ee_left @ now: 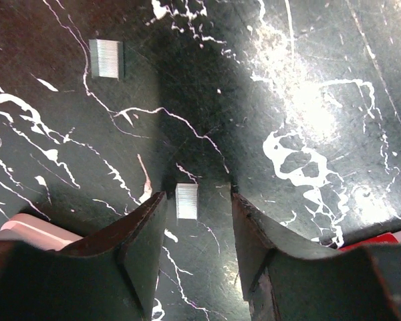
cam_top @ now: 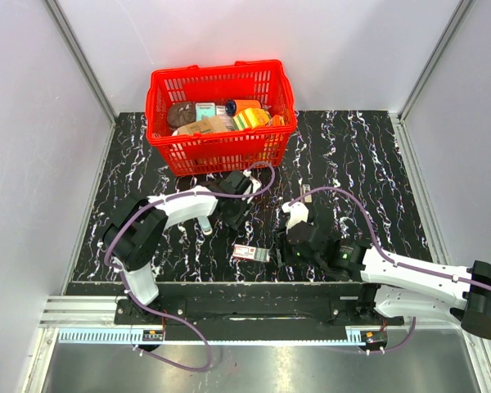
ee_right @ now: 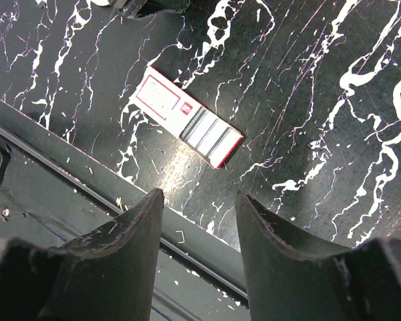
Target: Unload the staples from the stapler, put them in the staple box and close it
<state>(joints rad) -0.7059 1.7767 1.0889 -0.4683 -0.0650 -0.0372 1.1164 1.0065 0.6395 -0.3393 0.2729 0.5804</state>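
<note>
Two short silvery pieces of staples lie on the black marbled table in the left wrist view: one [ee_left: 186,200] between my left fingertips, one [ee_left: 107,58] farther out to the left. My left gripper [ee_left: 198,197] is open, low over the table, touching neither; from above it [cam_top: 233,213] is just in front of the basket. My right gripper [ee_right: 200,195] is open and empty over the table's front edge [ee_right: 187,227], and from above it [cam_top: 288,246] is right of the box. A slim grey thing [cam_top: 306,196] lies between the arms; I cannot tell if it is the stapler.
A red basket [cam_top: 221,147] holding several packets stands at the back. The small white, red and grey printed box [ee_right: 187,125] lies flat just ahead of my right fingers, also seen from above [cam_top: 251,253]. A loose staple [ee_right: 181,235] lies on the front rail.
</note>
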